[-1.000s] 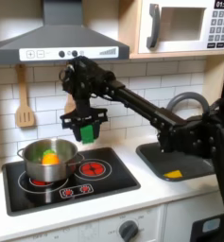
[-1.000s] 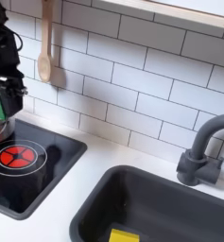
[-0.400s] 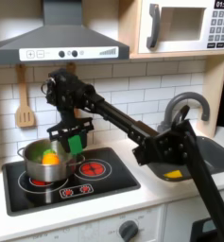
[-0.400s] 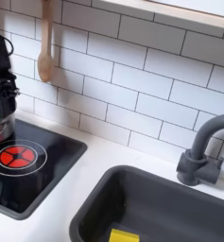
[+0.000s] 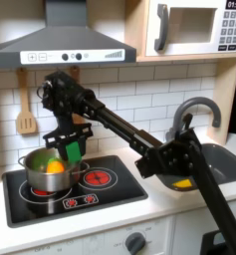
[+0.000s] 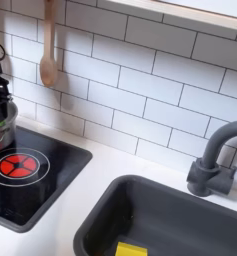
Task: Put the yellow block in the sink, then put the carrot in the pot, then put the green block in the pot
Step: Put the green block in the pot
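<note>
gripping green block (image 5: 73,149), claw (image 5: 70,147) above pot (image 5: 50,171)

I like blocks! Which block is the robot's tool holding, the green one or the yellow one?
The green block, pinched in the tool over the pot. The yellow block lies in the sink.

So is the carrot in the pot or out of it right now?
In: the carrot lies inside the pot on the stove, orange showing above the rim.

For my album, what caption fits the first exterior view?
Robot arm lowers the green block over the silver pot holding the carrot.
</note>
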